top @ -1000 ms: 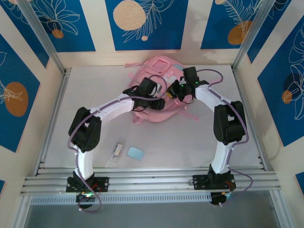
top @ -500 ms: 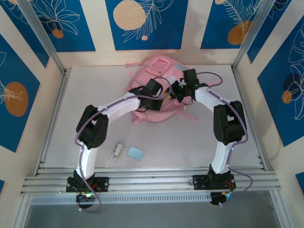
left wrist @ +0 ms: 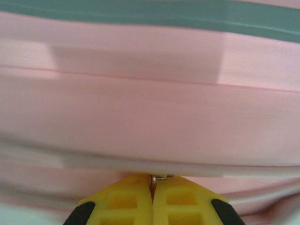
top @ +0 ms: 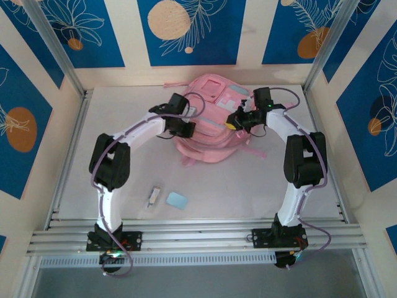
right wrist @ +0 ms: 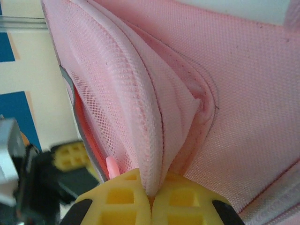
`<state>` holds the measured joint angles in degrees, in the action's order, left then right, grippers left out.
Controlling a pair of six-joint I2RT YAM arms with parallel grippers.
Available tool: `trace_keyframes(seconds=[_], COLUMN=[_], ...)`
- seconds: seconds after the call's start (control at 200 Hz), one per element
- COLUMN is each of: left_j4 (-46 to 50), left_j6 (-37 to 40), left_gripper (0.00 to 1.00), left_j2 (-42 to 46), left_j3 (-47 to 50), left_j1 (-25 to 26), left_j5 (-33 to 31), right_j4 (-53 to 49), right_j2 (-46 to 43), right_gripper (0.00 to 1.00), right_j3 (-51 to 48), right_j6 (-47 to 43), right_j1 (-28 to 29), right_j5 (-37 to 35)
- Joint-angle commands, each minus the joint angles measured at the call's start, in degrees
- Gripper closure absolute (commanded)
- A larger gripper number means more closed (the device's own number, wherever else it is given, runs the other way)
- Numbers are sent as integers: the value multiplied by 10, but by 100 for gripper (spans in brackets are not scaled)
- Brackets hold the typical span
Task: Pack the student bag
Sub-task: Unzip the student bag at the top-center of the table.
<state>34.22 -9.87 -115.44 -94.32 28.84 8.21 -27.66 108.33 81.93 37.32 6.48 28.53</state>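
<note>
The student bag (top: 214, 133) is a large pink backpack lying at the back middle of the table. My left gripper (top: 188, 129) presses against its left side. In the left wrist view the yellow fingers (left wrist: 126, 201) are shut on a small metal zipper pull (left wrist: 158, 177), with pink fabric (left wrist: 150, 117) and a grey-green trim (left wrist: 187, 16) beyond. My right gripper (top: 232, 123) is at the bag's upper right. It is shut (right wrist: 151, 197) on a fold of the bag's pink mesh-edged fabric (right wrist: 140, 126).
A small pale blue oblong (top: 177, 200) and a small white item (top: 154, 197) lie on the table towards the near edge. Aluminium rails (top: 198, 236) run along the front. Panel walls close off the left, right and back sides.
My left gripper has shut and moved left and back along the bag's side. My right gripper has shifted slightly right, and the bag has kept about the same shape.
</note>
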Motion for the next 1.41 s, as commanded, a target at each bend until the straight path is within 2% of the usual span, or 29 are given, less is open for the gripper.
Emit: trace_keyframes(seconds=[0.0, 0.075, 0.15, 0.255, 0.435, 0.52, 0.735, 0.87, 1.085, 1.27, 1.4], left_j4=[47, 60, 60, 67, 38, 14, 8, 15, 25, 3, -5], left_j6=[46, 62, 70, 83, 33, 0, -20, -16, -8, -22, -32], left_gripper=[100, 100, 100, 100, 100, 100, 100, 100, 100, 100, 100], left_j2=[20, 18, 23, 35, 41, 33, -15, -29, -20, -10, -15], left_j3=[-5, -24, -27, -27, -34, -55, -141, -155, -133, -102, -99], left_j1=[-33, -29, -18, 22, 80, 89, 96, 98, 101, 103, 106], left_j5=[-103, -82, -12, 51, 156, 184, 211, 212, 202, 198, 209], right_j4=[-95, -111, -121, -122, -69, -62, -35, -23, -36, -47, 13], right_j2=[-8, 9, 30, 55, 27, -14, -129, -170, -173, -219, -250], right_gripper=[100, 100, 100, 100, 54, 44, 42, 41, 38, 36, 33], right_j3=[38, 56, 89, 140, 133, 94, -49, -117, -127, -145, -211], right_j6=[-110, -122, -123, -83, 15, 48, 107, 122, 125, 154, 220], right_j1=[-28, -41, -48, -53, -45, -38, -33, -28, -11, 12, 24], right_j5=[34, 11, -28, -72, -83, -114, -127, -130, -120, -103, -87])
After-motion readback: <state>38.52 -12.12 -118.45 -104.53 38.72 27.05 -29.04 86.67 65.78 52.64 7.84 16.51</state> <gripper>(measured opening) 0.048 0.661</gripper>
